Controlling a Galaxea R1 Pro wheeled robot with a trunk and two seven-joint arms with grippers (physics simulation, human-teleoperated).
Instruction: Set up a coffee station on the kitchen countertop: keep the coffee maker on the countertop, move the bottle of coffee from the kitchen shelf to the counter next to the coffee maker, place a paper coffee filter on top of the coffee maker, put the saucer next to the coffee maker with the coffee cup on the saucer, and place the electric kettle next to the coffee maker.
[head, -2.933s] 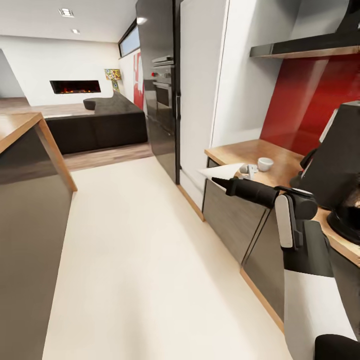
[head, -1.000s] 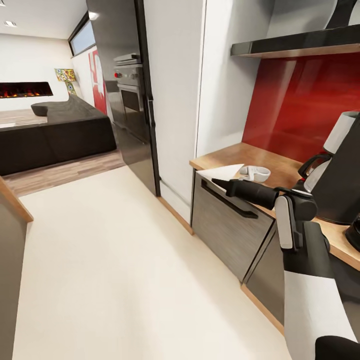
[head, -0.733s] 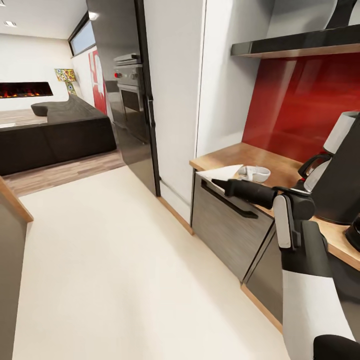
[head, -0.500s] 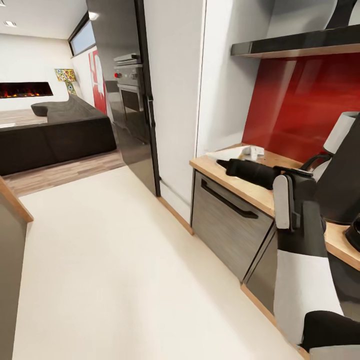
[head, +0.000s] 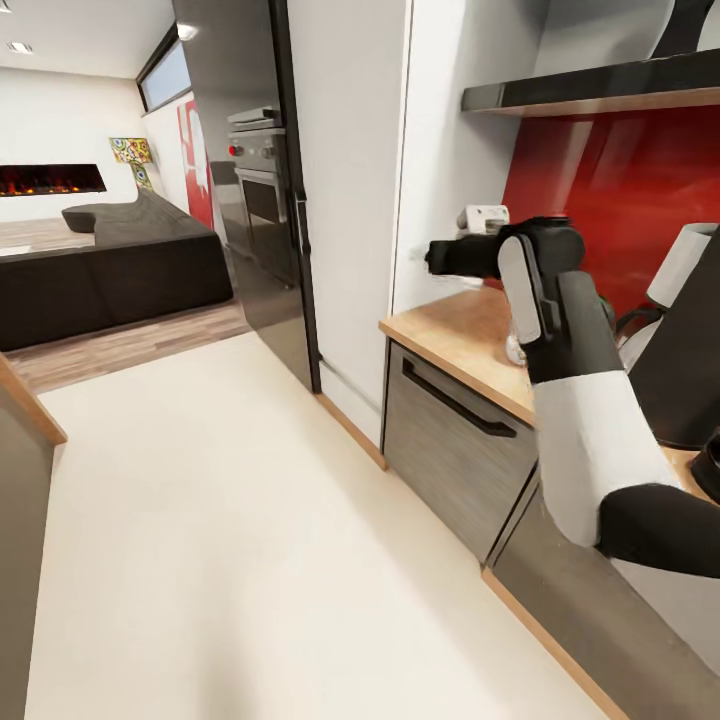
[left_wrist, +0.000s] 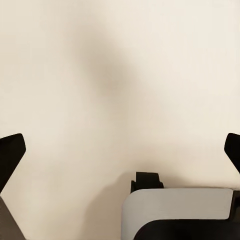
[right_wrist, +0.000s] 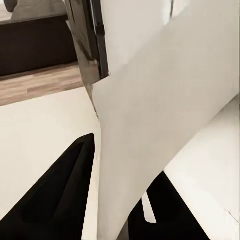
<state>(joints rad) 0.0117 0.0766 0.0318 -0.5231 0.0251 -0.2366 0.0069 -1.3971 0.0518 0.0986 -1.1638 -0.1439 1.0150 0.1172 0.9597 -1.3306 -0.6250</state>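
Observation:
My right gripper (head: 432, 258) is raised above the left end of the wooden countertop (head: 450, 335), shut on a white paper coffee filter (right_wrist: 165, 115). The sheet stands up between the two black fingers (right_wrist: 60, 190) in the right wrist view. In the head view the filter barely shows against the white cabinet. The dark coffee maker (head: 690, 350) stands at the right edge of the head view, with its own pot's black handle (head: 628, 322) beside it, partly behind my forearm. My left gripper (left_wrist: 122, 150) hangs open over pale floor, nothing between its fingertips.
A tall white cabinet (head: 350, 200) and a black oven column (head: 255, 190) stand left of the counter. A drawer front with a black handle (head: 455, 400) sits under it, a dark shelf (head: 600, 90) above. An island corner (head: 25, 410) lies left, a sofa (head: 110, 260) beyond open floor.
My right arm has lifted from counter height to well above the countertop, carrying the filter with it. Before that the whole view shifted as the robot moved along the counter.

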